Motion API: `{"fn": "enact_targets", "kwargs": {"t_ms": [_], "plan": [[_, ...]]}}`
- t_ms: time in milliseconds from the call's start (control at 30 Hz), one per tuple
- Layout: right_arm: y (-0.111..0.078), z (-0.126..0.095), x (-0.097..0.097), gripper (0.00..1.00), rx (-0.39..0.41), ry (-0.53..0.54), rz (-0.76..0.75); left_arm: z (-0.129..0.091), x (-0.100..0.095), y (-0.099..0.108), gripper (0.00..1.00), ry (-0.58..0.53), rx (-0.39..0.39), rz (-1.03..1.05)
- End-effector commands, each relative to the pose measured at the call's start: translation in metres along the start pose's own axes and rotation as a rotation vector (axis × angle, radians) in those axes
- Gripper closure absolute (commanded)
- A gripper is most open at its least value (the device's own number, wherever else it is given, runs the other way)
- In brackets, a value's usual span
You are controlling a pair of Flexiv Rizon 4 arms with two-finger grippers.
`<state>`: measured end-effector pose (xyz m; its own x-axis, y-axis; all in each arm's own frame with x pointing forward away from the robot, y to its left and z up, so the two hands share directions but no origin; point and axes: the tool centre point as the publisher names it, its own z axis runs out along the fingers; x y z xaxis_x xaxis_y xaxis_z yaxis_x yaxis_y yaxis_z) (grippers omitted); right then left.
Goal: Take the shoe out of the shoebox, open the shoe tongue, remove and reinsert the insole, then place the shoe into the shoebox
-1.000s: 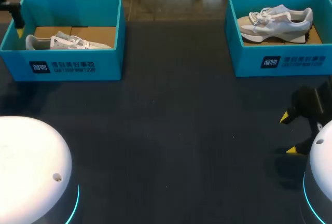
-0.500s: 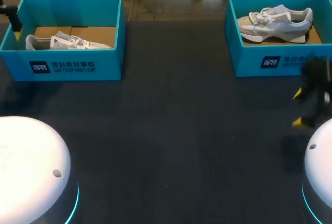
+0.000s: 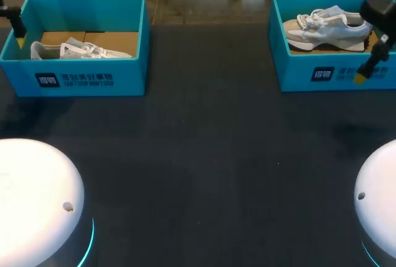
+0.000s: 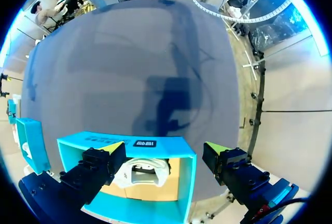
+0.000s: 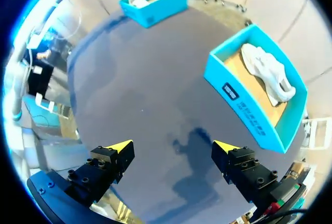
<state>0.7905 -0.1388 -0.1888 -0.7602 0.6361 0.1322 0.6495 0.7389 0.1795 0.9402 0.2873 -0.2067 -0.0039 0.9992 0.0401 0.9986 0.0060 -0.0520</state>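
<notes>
Two teal shoeboxes stand at the back of the dark table. The left shoebox [image 3: 93, 78] holds a white shoe [image 3: 77, 50], and the right shoebox [image 3: 297, 75] holds a pale grey-white shoe [image 3: 328, 27]. My left gripper [image 3: 17, 31] hangs at the left box's far left wall. In its wrist view the left gripper [image 4: 165, 147] is open over that shoebox [image 4: 189, 177], the shoe [image 4: 142, 172] below its fingers. My right gripper [image 3: 374, 57] hovers at the right box's right end. It is open [image 5: 173, 146] and empty, with the box [image 5: 244, 110] and shoe [image 5: 270, 71] ahead of it.
Dark table mat [image 3: 204, 156] stretches between and in front of the boxes. The white rounded arm bases [image 3: 34, 199] sit at the front left and front right corners. The left box [image 5: 153, 3] also shows far ahead of the right gripper.
My right arm has risen from the front right of the table and moved back to the right shoebox's right end. The left gripper shifted only slightly; boxes and shoes stayed put.
</notes>
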Motion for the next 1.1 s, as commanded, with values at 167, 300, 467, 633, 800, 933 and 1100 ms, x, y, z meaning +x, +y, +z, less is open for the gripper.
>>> {"fn": "enact_targets", "kwargs": {"t_ms": [167, 300, 467, 633, 800, 933, 1100], "plan": [[0.008, 0.002, -0.013, 0.0, 0.154, 0.039, 0.0, 0.0, 0.0, -0.001, 0.0, 0.002, -0.003, 0.0], [0.017, -0.007, -0.039, 0.0, 0.203, -0.018, 0.153, 0.0, 0.0, -0.001, 0.0, 0.002, -0.003, 0.0], [0.038, -0.036, -0.108, 0.0, 0.206, -0.093, 0.458, 0.0, 0.0, -0.001, 0.0, 0.002, -0.003, 0.0], [0.061, -0.064, -0.167, 0.0, 0.292, -0.192, 0.649, 0.0, 0.0, -0.001, 0.0, 0.002, -0.003, 0.0], [0.065, -0.069, -0.178, 0.0, 0.303, -0.193, 0.707, 0.0, 0.0, -0.001, 0.0, 0.002, -0.003, 0.0], [0.065, -0.069, -0.178, 0.0, 0.303, -0.193, 0.707, 0.0, 0.0, -0.001, 0.0, 0.002, -0.003, 0.0], [0.065, -0.069, -0.178, 0.0, 0.303, -0.193, 0.707, 0.0, 0.0, -0.001, 0.0, 0.002, -0.003, 0.0]]}}
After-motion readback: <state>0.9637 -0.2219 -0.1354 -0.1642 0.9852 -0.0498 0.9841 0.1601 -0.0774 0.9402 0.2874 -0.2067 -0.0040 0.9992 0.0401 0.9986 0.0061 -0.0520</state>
